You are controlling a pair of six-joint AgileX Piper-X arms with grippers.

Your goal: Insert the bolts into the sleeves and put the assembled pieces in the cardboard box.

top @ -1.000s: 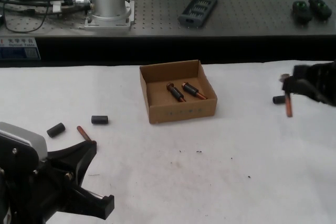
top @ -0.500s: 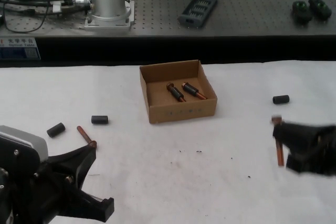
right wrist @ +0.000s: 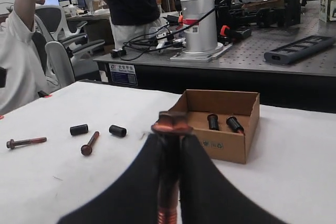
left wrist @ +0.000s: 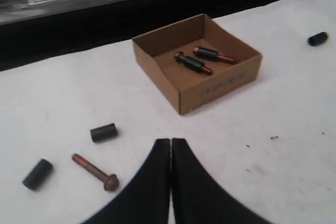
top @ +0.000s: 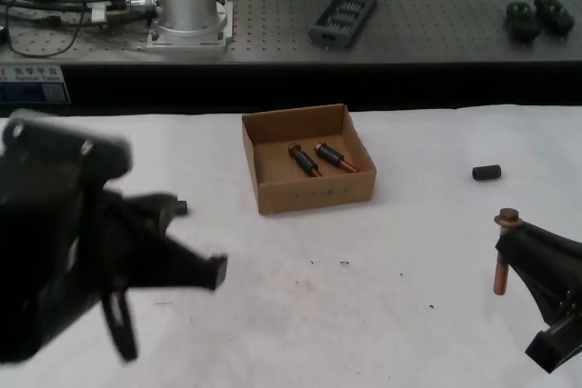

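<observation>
Insertion step: right claw (right wrist: 169,142) grips bolt (right wrist: 169,123); left claw (left wrist: 171,142), closed and empty, must open to fetch sleeve (left wrist: 103,132).

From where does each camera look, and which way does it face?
High view: behind both arms, facing forward and down; shows the left arm and the right gripper holding a bolt.
Left wrist view: on the left wrist, facing forward and down past its shut fingers at sleeves, a loose bolt and the cardboard box.
Right wrist view: on the right wrist, looking level across the bench past fingers shut on the bolt.
Shared: all see the cardboard box holding two assembled pieces.
</observation>
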